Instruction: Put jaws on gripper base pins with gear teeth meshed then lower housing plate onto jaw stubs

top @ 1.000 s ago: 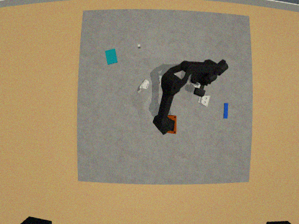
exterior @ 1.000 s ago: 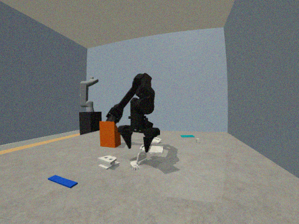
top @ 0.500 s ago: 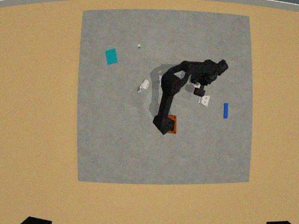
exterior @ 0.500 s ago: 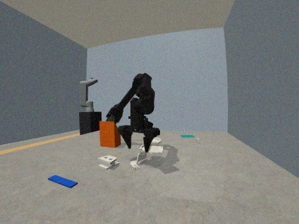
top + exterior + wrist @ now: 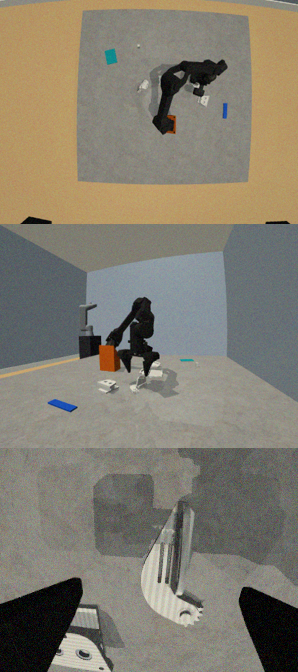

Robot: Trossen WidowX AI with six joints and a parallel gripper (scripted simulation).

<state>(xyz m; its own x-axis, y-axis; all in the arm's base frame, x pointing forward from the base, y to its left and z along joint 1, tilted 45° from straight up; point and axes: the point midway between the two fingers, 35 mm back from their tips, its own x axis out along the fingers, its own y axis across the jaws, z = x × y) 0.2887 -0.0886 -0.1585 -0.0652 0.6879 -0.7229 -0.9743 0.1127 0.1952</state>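
My gripper point(image 5: 138, 374) point(image 5: 161, 591) is open and empty, above a white toothed jaw point(image 5: 154, 583) point(image 5: 134, 388) point(image 5: 196, 84). In the wrist view this jaw lies between the fingertips in the picture, teeth toward the lower right. A white part with two round openings point(image 5: 203, 101) point(image 5: 107, 383) point(image 5: 75, 645) stands beside it, partly behind the left finger in the wrist view; whether it is the base or the housing plate I cannot tell. Another white jaw point(image 5: 144, 84) point(image 5: 155, 364) lies farther off. A flat white piece point(image 5: 156, 373) is almost hidden under the arm in the top view.
An orange block point(image 5: 174, 124) point(image 5: 107, 358) stands by the arm's foot. A blue bar point(image 5: 225, 111) point(image 5: 62, 405) lies beyond the part with openings. A teal plate point(image 5: 110, 56) point(image 5: 187, 360) and a small white piece point(image 5: 138, 46) point(image 5: 197, 364) lie at the far side.
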